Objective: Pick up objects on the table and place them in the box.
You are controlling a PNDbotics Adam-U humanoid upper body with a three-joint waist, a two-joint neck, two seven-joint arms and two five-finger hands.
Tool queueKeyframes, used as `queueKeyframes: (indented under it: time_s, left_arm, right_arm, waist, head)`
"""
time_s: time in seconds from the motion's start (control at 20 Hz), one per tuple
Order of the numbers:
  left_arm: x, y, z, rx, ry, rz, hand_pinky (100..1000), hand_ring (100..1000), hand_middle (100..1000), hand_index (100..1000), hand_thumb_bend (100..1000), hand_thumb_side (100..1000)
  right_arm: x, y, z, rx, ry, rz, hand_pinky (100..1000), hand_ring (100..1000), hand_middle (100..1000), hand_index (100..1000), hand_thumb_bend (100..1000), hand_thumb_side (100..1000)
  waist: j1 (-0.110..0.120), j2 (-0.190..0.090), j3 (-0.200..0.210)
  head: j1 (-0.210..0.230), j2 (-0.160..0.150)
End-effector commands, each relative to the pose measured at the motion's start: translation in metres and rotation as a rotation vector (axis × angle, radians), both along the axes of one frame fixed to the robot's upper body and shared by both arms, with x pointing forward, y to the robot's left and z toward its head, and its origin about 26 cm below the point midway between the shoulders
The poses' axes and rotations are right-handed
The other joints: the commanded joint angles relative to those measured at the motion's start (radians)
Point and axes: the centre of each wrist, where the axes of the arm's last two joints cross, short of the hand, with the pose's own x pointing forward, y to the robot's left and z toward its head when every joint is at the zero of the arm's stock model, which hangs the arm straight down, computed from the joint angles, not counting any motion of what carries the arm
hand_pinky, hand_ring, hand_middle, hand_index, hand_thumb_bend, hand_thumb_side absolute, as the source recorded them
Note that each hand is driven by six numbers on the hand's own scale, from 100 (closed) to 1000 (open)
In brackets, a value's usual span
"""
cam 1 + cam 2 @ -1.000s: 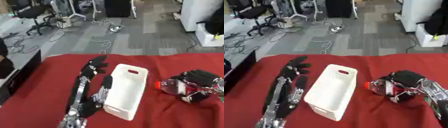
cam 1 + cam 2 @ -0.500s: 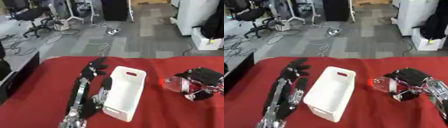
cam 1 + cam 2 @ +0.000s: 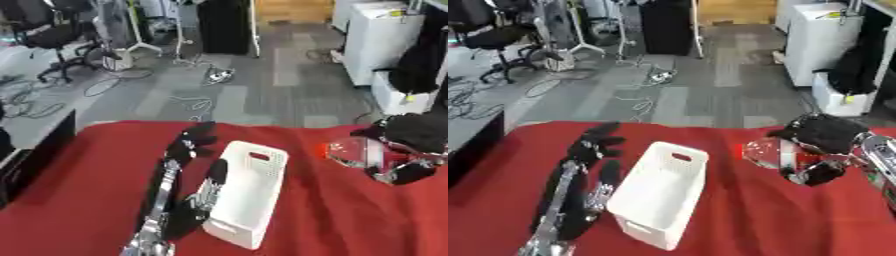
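A white plastic box (image 3: 658, 200) with handle slots stands on the red tablecloth (image 3: 332, 215). My left hand (image 3: 187, 150) lies open along the box's left side, fingers straight and pointing away from me, thumb by the box wall. My right hand (image 3: 824, 145) is to the right of the box, lifted above the cloth, its fingers curled round a clear plastic object with red parts (image 3: 770, 152). That object hangs just right of the box's far end.
The red table's far edge (image 3: 262, 125) borders grey carpet with cables. A black case (image 3: 35, 150) sits off the table's left edge. White cabinets and a black bag stand at the back right.
My right hand has risen and moved slightly away from the box with the clear and red object. The camera has tilted up, showing more floor. My left hand stays beside the box.
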Motion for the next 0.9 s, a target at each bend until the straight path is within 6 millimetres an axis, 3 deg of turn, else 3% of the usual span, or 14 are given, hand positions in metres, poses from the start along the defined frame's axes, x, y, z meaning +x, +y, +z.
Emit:
queueKeyframes:
  time_s: [0.05, 0.5, 0.55, 0.6, 0.9]
  left_arm:
    - [0.0, 0.005, 0.003, 0.022, -0.019, 0.013, 678, 776, 819, 885, 270, 783]
    - [-0.001, 0.008, 0.0, 0.039, -0.01, 0.012, 677, 776, 819, 886, 274, 782]
    - [-0.001, 0.008, 0.0, 0.04, -0.01, 0.012, 677, 776, 820, 886, 274, 782]
    - [-0.001, 0.008, 0.0, 0.041, -0.01, 0.011, 677, 775, 819, 886, 275, 781]
    - [0.0, 0.008, 0.0, 0.046, -0.011, 0.01, 677, 775, 818, 886, 279, 780]
  right_arm:
    - [-0.001, 0.001, 0.029, -0.021, -0.057, 0.015, 100, 213, 353, 689, 202, 470]
    - [0.005, 0.031, 0.048, -0.082, -0.083, 0.082, 100, 229, 368, 697, 217, 471]
    - [0.006, 0.034, 0.049, -0.085, -0.085, 0.088, 100, 230, 370, 698, 115, 639]
    - [0.006, 0.037, 0.05, -0.086, -0.089, 0.096, 100, 231, 370, 698, 216, 473]
    - [0.01, 0.053, 0.053, -0.086, -0.09, 0.121, 100, 234, 371, 698, 216, 475]
  waist:
    - [-0.01, -0.021, -0.002]
    - [-0.042, -0.034, 0.01]
    - [-0.045, -0.035, 0.013]
    - [-0.049, -0.037, 0.017]
    - [-0.069, -0.044, 0.047]
  head:
    - [0.015, -0.019]
    - [0.027, -0.064]
    - [0.028, -0.07]
    - [0.028, -0.077]
    - [0.025, -0.112]
